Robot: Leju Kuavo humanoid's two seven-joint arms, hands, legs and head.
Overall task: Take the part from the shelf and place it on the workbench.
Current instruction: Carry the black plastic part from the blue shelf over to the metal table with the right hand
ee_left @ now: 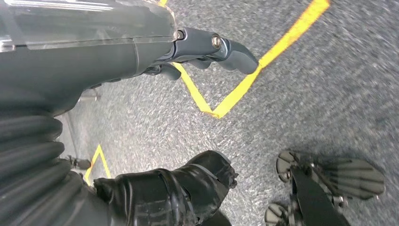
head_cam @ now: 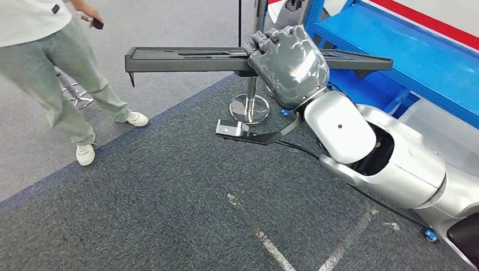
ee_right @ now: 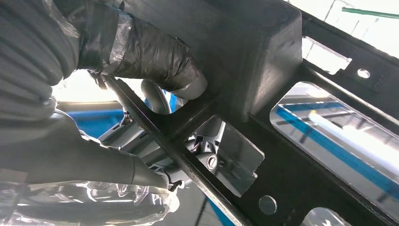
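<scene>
Holding nothing in the left hand (ee_left: 155, 52): hangs low, dark fingers (ee_left: 230, 52) loosely bent and apart from the thick thumb, above speckled dark grey carpet (ee_left: 329, 94) crossed by angled yellow tape lines (ee_left: 282, 42).

From the head view, starting at the far left: standing on the paler grey floor (head_cam: 169, 22), a person in light green trousers and a white top (head_cam: 51, 51), with white shoes (head_cam: 135, 118) just off the carpet's edge and a small dark object (head_cam: 97, 23) in one hand. Cannot tell what that object is.

Further right, held level in the air over the carpet: the long flat black plastic part with shallow moulded recesses (head_cam: 186, 58), reaching from near the person across to the front of the shelf. Touches neither shelf nor floor.

Gripped right of its middle by the right hand (head_cam: 291, 65), grey ribbed back turned up, fingers curled over the far edge. Seen from the right wrist view as a closed grasp, thumb pressed against the part's black ribbed underside (ee_right: 263, 56), with rectangular openings and small round holes beside it.

Below the part and just left of the hand, on the carpet: the round chrome base and post of a stool (head_cam: 249, 107).

Nearer the lower edge, running slantwise on the carpet: worn white tape marks (head_cam: 260, 231).

At the far right, behind the silver forearm (head_cam: 339, 127): the blue metal shelf (head_cam: 406, 56), its flat blue surface just beyond the part's right end.
</scene>
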